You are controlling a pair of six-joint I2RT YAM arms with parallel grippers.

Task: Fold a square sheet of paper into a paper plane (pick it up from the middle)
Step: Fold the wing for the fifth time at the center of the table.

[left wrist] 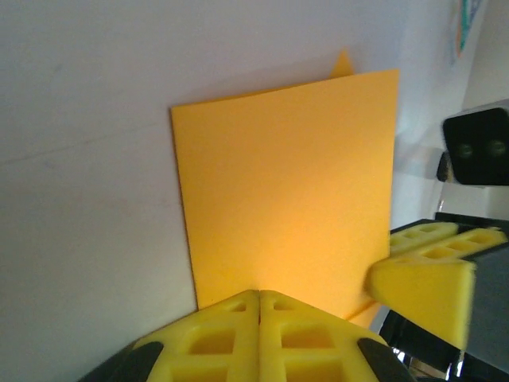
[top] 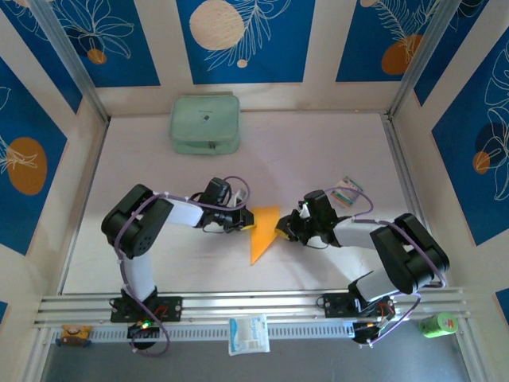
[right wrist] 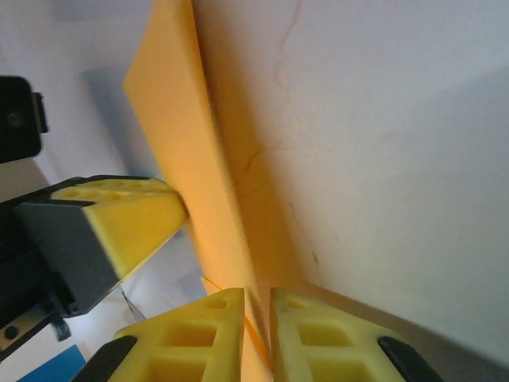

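L gripper (left wrist: 258,298) clamps paper (top: 265,232) at left edge, R gripper (right wrist: 256,296) opening at right; prob. aligning fold for creasing.

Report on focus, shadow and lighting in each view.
Top external: evenly lit and sharp, the paper crisp-edged. Left wrist: the paper is in focus and glows brighter at its middle, while the right end effector is blurred. Right wrist: the paper casts an orange tint on the table; the left end effector looks soft.
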